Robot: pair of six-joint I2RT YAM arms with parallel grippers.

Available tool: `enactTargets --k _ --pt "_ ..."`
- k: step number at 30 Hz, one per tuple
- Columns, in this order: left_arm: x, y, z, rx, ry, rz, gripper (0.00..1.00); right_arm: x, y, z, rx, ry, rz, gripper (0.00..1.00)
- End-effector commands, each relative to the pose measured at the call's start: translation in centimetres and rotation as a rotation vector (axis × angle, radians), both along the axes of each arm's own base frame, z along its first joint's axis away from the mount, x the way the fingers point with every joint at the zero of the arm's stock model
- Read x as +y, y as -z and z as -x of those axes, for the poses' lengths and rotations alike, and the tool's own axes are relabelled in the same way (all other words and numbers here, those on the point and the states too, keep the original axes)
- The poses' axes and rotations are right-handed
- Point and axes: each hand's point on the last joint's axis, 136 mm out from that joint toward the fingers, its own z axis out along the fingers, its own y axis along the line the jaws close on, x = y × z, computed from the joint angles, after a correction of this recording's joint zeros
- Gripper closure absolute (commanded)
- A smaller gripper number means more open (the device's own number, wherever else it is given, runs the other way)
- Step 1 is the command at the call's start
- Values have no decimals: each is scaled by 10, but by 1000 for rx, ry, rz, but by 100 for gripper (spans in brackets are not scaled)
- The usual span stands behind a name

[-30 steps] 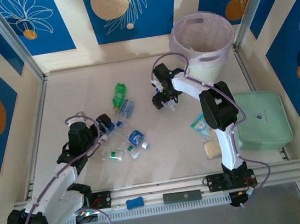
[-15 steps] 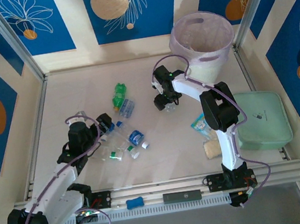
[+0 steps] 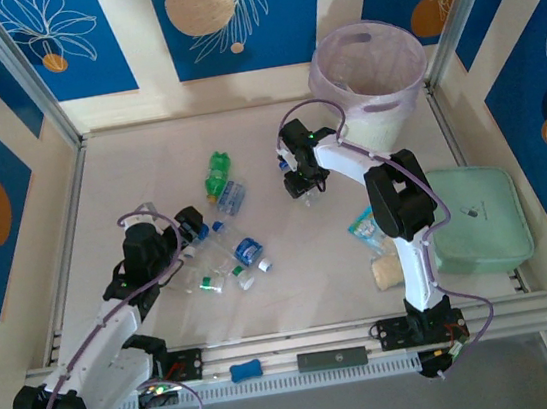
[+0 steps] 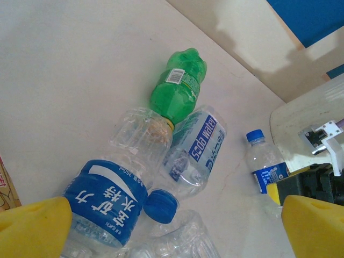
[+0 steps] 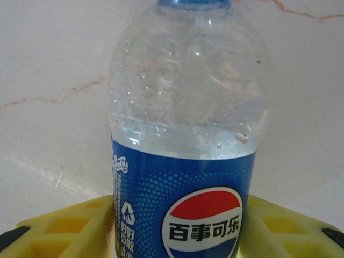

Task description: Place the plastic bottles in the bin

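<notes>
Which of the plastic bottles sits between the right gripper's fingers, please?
The clear Pepsi bottle, gripped by the right gripper nearer the bin; the other bottles lie clustered by the left gripper.

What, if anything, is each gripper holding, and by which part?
The right gripper grips a clear Pepsi bottle by its blue-labelled body. The left gripper is open and holds nothing.
</notes>
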Motion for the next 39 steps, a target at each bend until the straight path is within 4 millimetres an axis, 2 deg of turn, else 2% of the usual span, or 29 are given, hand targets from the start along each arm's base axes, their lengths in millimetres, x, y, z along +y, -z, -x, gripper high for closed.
enactTargets --k 1,4,10,13,16,20,22,31,34,39 --pt "2 2 0 4 -5 6 0 19 -33 -3 -50 -3 -114 51" --pt "2 2 -1 5 -4 7 0 30 -65 -4 -92 -4 -224 51" --pt "-1 3 -4 6 5 13 0 46 -148 0 -183 -13 -508 52" --pt "-3 6 -5 11 8 19 0 45 -189 4 -227 -21 -649 52" --pt "-4 8 -5 17 13 27 0 37 -227 6 -278 -12 -765 52" --pt "-6 10 -5 22 20 31 0 12 -271 1 -384 32 -860 53" --pt "-6 9 -5 21 24 34 0 -7 -293 -2 -465 64 -871 54" --pt "-7 12 -3 24 27 41 0 -93 -357 -24 -774 254 -784 54" --pt "-7 12 -3 27 27 44 0 -120 -372 -33 -851 326 -735 54" --pt "-8 11 -3 23 28 50 0 -158 -379 -52 -935 415 -611 54"
